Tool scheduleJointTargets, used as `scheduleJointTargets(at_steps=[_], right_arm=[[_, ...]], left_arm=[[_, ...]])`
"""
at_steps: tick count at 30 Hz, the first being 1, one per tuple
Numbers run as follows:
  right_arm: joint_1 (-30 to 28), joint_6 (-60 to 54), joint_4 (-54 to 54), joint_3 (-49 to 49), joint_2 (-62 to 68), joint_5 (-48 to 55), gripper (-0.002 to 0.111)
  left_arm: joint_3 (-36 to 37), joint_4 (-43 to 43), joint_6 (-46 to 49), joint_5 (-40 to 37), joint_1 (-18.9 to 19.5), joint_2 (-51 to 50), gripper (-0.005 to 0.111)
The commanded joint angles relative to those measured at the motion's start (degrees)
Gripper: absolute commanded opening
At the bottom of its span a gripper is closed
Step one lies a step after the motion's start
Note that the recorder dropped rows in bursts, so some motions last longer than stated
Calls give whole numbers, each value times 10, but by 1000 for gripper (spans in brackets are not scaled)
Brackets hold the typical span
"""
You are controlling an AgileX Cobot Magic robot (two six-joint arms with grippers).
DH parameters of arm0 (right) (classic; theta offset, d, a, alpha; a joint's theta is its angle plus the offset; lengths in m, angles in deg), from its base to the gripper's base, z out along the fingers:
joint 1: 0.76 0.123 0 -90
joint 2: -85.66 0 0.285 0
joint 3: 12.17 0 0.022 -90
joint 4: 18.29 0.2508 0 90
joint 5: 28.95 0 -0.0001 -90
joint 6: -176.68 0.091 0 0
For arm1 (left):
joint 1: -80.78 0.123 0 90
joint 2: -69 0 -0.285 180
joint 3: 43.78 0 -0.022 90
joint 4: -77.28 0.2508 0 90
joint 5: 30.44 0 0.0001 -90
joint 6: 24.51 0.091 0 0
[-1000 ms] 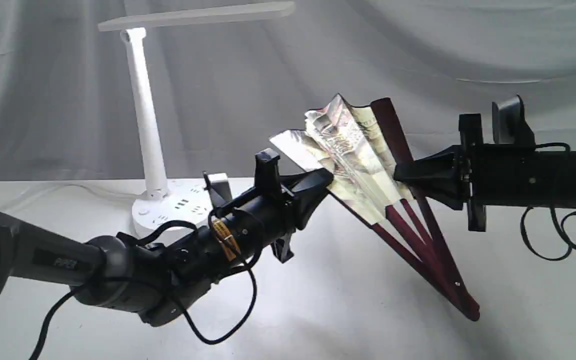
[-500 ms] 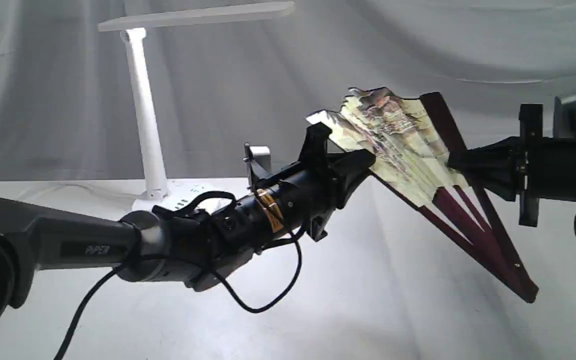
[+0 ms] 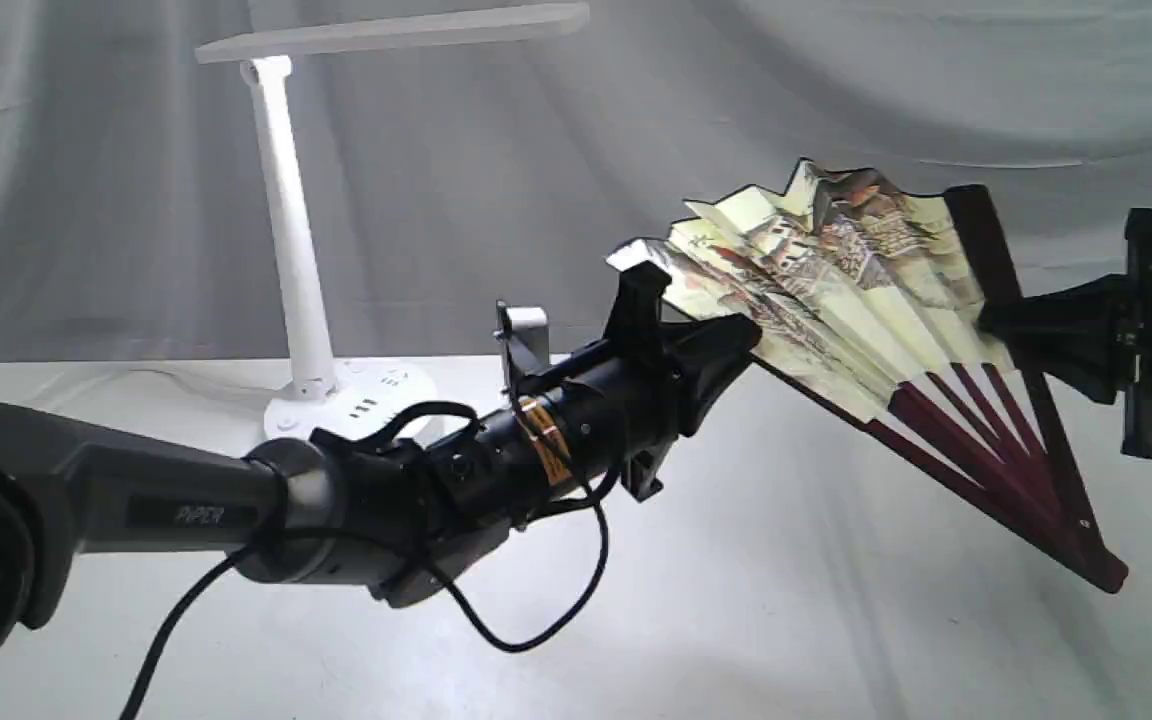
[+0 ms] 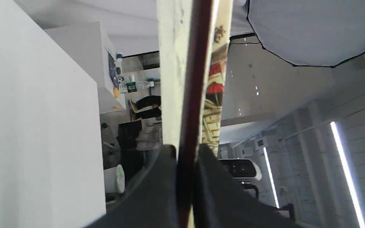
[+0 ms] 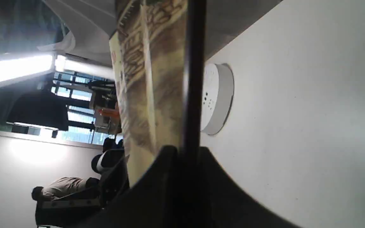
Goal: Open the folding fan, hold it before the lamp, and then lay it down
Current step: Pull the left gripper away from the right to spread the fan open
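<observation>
The folding fan (image 3: 866, 300) hangs partly spread in the air, right of centre, its pleated cream leaf painted with red-roofed buildings and its maroon ribs meeting at a pivot low on the right. My left gripper (image 3: 748, 335) is shut on the fan's left guard. In the left wrist view the maroon guard (image 4: 198, 79) runs between the two black fingers. At the right edge, my right gripper (image 3: 988, 320) is shut on the dark right guard (image 5: 193, 79). The white lamp (image 3: 288, 230) stands at the back left, its light bar overhead and its round base (image 5: 217, 98) on the table.
A white table (image 3: 736, 620) lies under the fan, with a grey cloth backdrop (image 3: 836, 100) behind. A black cable (image 3: 536, 610) droops from my left arm above the table. The lamp's round base carries sockets.
Both grippers have carried the fan rightward and a little up. The right gripper pulled further right than the left, so the pleats have spread wider.
</observation>
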Motion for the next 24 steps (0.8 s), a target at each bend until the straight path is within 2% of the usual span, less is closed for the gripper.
scheduleJointTargets(at_steps=[1, 5, 18, 24], right_arm=[[-28, -12, -30, 4, -4, -22, 0], [-50, -7, -34, 4, -4, -22, 0], [-120, 11, -61, 4, -4, -22, 0], [-154, 17, -77, 4, -4, -22, 0]], left_arm=[[35, -86, 15, 94, 0, 8, 0], [84, -156, 26, 163, 0, 8, 0], [172, -267, 47, 163, 0, 8, 0], [175, -273, 47, 163, 0, 8, 0]])
